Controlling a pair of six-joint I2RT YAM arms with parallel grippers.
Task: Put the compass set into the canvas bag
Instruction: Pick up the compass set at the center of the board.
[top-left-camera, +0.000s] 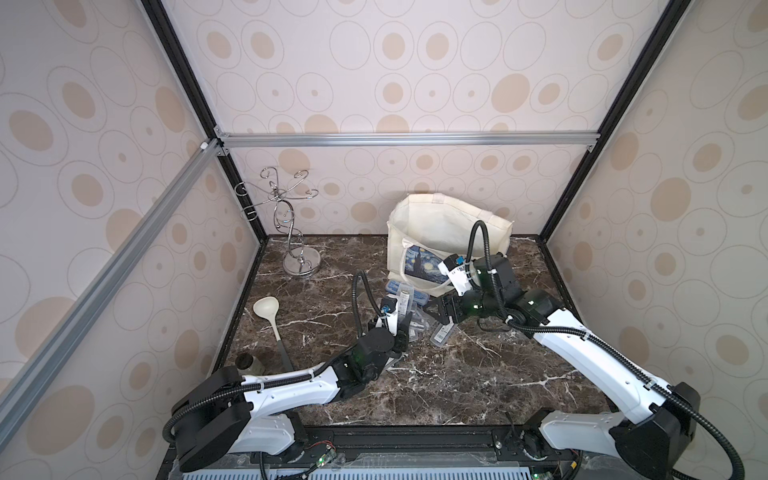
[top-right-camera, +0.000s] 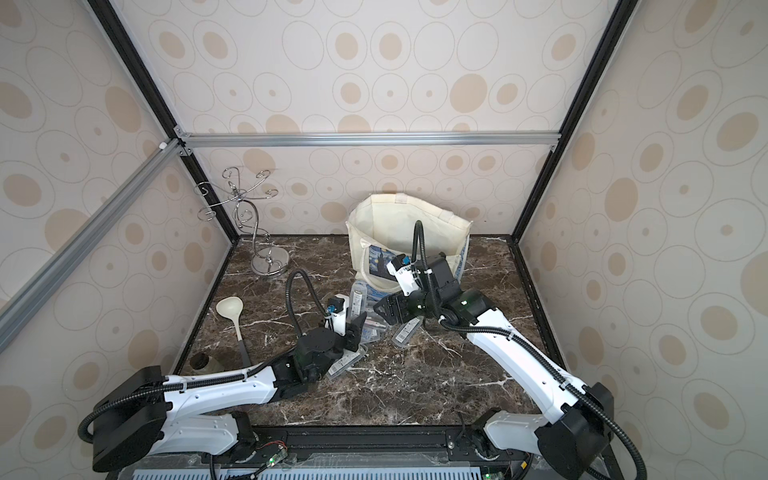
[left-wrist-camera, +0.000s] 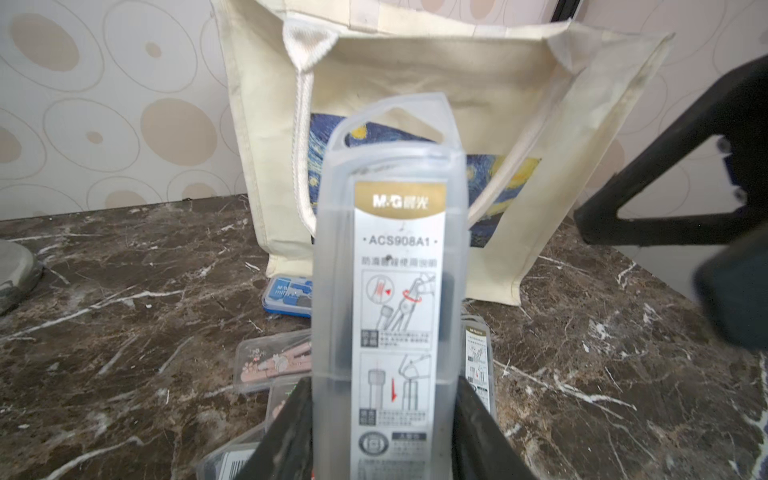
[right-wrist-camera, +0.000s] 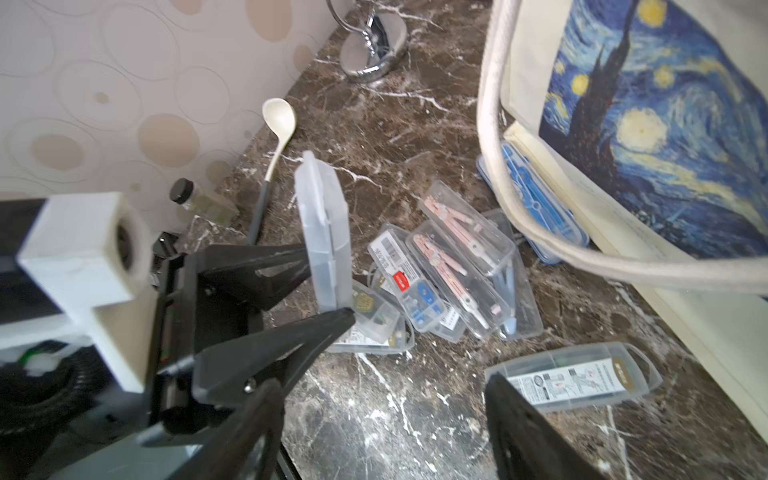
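My left gripper (left-wrist-camera: 384, 407) is shut on a compass set (left-wrist-camera: 395, 291), a frosted clear case with a silver label, and holds it upright above the table. The same case (right-wrist-camera: 326, 237) shows between the left fingers in the right wrist view. Several more compass sets (right-wrist-camera: 453, 266) lie in a loose pile below it, and one more case (right-wrist-camera: 582, 378) lies apart. The canvas bag (top-left-camera: 436, 224) stands open behind the pile, with its Starry Night print (right-wrist-camera: 644, 124) facing me. My right gripper (right-wrist-camera: 386, 415) is open and empty, high above the table near the pile (top-left-camera: 419, 324).
A blue case (left-wrist-camera: 286, 295) lies against the bag's foot. A cream ladle (top-left-camera: 270, 320) and a small jar (top-left-camera: 249, 363) sit near the left wall. A chrome wire stand (top-left-camera: 291, 224) is in the back left corner. Another case (top-right-camera: 345, 365) lies by the left arm.
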